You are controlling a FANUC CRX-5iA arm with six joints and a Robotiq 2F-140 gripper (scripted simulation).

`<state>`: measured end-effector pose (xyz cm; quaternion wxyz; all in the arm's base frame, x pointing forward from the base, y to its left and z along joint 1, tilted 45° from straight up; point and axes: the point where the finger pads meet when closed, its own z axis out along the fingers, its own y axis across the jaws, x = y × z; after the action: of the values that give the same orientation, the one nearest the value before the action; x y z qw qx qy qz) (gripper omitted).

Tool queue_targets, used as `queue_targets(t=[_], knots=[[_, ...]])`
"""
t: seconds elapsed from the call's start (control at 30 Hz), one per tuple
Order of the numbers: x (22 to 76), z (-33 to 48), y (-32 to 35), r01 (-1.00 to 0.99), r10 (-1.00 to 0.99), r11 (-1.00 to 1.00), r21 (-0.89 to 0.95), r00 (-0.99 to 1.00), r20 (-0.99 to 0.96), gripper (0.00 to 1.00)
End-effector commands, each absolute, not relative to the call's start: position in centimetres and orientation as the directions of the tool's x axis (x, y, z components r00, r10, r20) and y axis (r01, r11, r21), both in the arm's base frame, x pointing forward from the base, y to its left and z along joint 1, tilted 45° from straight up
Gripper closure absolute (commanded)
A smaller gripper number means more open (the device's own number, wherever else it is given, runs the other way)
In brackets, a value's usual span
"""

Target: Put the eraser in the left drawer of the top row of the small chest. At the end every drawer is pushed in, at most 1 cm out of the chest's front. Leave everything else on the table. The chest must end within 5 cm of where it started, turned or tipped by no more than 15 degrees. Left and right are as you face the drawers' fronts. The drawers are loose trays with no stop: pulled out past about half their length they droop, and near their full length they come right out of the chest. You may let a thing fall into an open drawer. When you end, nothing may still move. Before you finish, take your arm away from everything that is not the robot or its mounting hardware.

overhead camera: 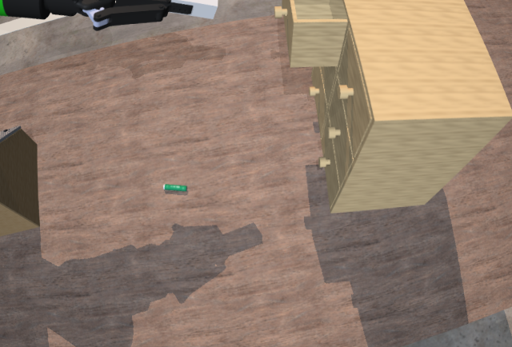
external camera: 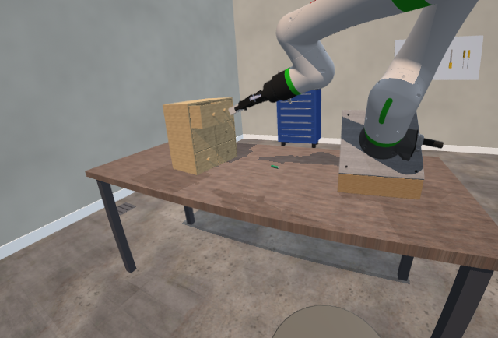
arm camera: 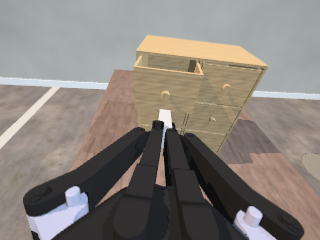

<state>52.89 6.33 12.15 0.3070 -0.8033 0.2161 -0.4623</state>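
overhead, we see the gripper point(overhead camera: 188, 6) pinched shut on nothing, left of the chest point(overhead camera: 418, 45) and its pulled-out drawer point(overhead camera: 316, 25). from outside, its tips nearly reach that drawer's front. at the wrist, fingers meet; no eraser shows.

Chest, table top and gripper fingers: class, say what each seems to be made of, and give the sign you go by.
Chest: pale wood, matt, going by the wavy grain on its top and side; knobs look the same.
Table: darker reddish-brown wood or veneer, streaked grain, slight sheen in the exterior view.
Gripper: shut; black links, probably plastic or coated metal; fingers end in pale grey pads, material unclear.
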Motion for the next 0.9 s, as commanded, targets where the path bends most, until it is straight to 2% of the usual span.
queue_targets(t=[0.0, 0.37, 0.87], knots=[[53.9, 11.8, 6.6, -0.061, -0.631, -0.718, -0.694, 0.477, 0.611, 1.0], [56.8, 10.7, 7.4, -0.061, -0.631, -0.718, -0.694, 0.477, 0.611, 1.0], [57.1, 10.5, 7.5, -0.061, -0.631, -0.718, -0.694, 0.477, 0.611, 1.0]])
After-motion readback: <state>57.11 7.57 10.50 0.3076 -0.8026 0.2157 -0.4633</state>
